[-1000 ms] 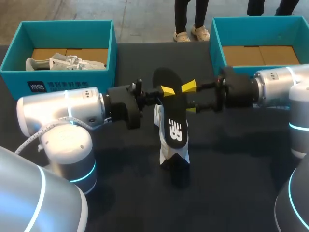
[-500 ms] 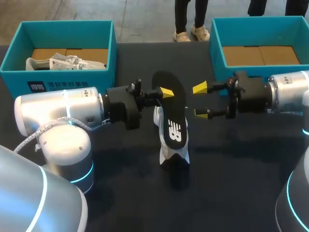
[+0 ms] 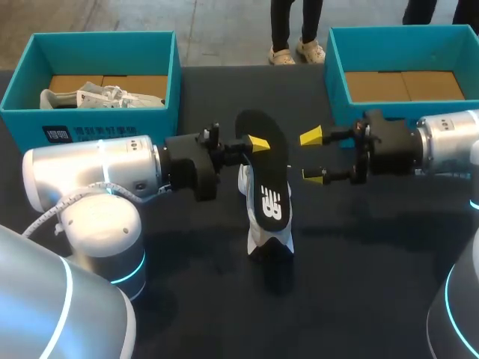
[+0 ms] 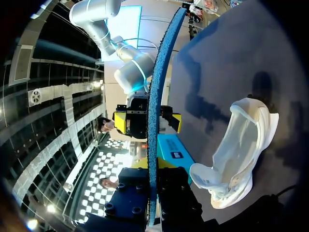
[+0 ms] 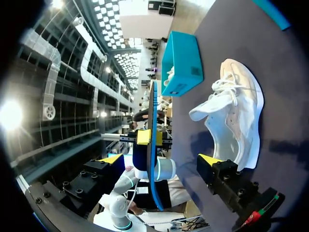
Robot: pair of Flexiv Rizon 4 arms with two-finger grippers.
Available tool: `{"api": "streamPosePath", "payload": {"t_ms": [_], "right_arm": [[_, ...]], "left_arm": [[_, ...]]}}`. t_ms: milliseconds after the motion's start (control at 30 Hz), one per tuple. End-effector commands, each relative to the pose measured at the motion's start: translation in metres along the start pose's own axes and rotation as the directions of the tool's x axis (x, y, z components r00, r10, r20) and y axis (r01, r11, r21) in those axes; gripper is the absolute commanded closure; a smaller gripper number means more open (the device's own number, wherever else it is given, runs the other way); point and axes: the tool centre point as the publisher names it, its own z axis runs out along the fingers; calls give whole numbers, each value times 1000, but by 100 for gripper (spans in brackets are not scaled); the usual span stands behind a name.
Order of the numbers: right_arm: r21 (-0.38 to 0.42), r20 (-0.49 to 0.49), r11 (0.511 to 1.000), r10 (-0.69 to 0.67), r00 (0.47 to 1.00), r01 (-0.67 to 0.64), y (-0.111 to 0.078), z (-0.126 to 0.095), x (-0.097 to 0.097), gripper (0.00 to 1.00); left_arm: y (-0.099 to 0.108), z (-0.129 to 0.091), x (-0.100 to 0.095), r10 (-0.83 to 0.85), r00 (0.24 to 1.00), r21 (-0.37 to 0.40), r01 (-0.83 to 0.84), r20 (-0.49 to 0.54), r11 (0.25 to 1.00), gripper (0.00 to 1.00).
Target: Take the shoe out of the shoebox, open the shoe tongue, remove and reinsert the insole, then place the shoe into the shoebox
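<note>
Table (image 3: 359, 299): dark surface, filling most of the head view.
Left arm (image 3: 97, 172): entered from the left edge and extended towards the centre.
Right arm (image 3: 449, 142): entered from the right edge, at upper right.
Left shoebox (image 3: 97, 123): teal, upper left; a second white shoe (image 3: 97, 96) is seen inside.
Right shoebox (image 3: 337, 67): teal, upper right; only its cardboard floor is seen.
Shoe (image 3: 262, 241): white, out of the boxes, on the table at centre, partly hidden by the insole.
Insole (image 3: 268, 172): black, held above the shoe; its long axis runs from upper centre down to the shoe.
Left gripper (image 3: 254, 146): pinched on the insole's upper part.
Right gripper (image 3: 312, 155): fingers spread, nothing held, just right of the insole and apart from it.
Key relation: the shoe lies directly below the held insole, so reinsertion is judged to fall to the left arm.
Change: a second ago the right fingers bracketed the insole; they have since been drawn back rightwards, while the insole has stayed put.
</note>
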Motion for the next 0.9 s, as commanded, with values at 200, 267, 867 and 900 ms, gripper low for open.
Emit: {"api": "streamPosePath", "payload": {"t_ms": [200, 267, 867, 900], "right_arm": [[-1, 4, 1000, 1, 1000, -1, -1, 0, 1, 0], [-1, 4, 1000, 1, 1000, -1, -1, 0, 1, 0], [-109, 94, 992, 79, 992, -68, -21, -17, -2, 0], [-112, 99, 991, 79, 992, -68, -21, -18, -3, 0]], "left_arm": [[-1, 1, 0, 1, 1000, -4, -1, -3, 1000, 100], [-1, 1, 0, 1, 1000, -4, -1, -3, 1000, 100], [-25, -17, -7, -273, 960, 157, 280, -63, 947, 100], [-26, -18, -9, -294, 954, 162, 301, -65, 940, 100]]}}
